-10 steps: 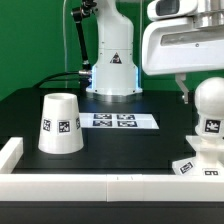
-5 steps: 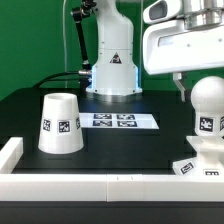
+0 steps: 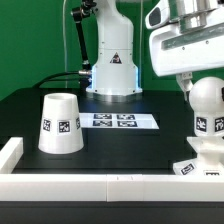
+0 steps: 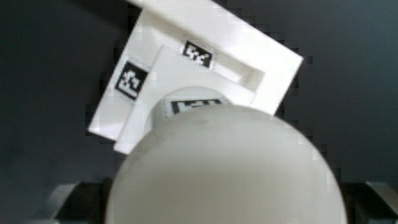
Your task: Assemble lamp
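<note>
Wrist view, bulb (image 4: pixel 222 165) gripped by mostly cut-off claw (image 4: pixel 214 203), base (image 4: pixel 244 45) half hidden

The black table (image 3: pixel 130 150) lies open across its middle and front, between the white truncated-cone plastic shade (image 3: pixel 60 124) near the front-left corner and the white ball-shaped bulb (image 3: pixel 208 105) on its flat square white base (image 3: pixel 195 168) at the right edge. A low white rail (image 3: pixel 90 188) walls the front edge; the arm's white pedestal (image 3: pixel 114 70) blocks the back edge.
</note>
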### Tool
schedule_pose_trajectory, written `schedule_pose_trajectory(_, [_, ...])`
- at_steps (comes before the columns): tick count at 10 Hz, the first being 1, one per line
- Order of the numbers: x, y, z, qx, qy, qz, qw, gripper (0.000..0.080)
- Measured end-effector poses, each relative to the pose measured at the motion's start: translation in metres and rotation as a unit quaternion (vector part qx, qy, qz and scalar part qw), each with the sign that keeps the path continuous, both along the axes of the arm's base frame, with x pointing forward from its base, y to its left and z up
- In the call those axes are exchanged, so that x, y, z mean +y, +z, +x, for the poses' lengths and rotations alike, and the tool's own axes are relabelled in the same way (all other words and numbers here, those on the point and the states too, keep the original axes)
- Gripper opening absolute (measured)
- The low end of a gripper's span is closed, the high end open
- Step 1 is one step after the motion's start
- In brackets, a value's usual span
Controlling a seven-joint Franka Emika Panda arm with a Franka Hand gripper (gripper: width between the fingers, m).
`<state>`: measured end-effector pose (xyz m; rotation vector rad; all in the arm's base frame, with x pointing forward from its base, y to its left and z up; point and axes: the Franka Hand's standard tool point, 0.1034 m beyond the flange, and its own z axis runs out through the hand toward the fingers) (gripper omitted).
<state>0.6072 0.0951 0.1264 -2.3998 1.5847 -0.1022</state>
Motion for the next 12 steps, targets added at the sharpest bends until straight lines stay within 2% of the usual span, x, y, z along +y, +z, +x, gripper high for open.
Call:
schedule_pose_trajectory(3, [-0.0001, -0.0004, -0.0001, 0.021, -0.121, 0.043, 0.992, 0.058])
schedule_pose_trajectory(6, [0.0008, -0.0008, 0.0003, 0.036, -0.2, 0.071, 0.977, 0.058])
schedule_pose_trajectory(8, [0.0021, -0.001, -0.0001, 0.044, -0.233, 0.081, 0.968, 0.058])
schedule_pose_trajectory(9, [0.0022, -0.0012, -0.0003, 0.041, -0.221, 0.078, 0.971, 0.0668])
schedule_pose_trajectory(11, [0.0022, -0.0005, -0.0012, 0.042, -0.155, 0.068, 0.985, 0.069])
schedule_pose_trajectory(12, [0.0009, 0.0002, 0.0006, 0.029, -0.093, 0.054, 0.994, 0.0698])
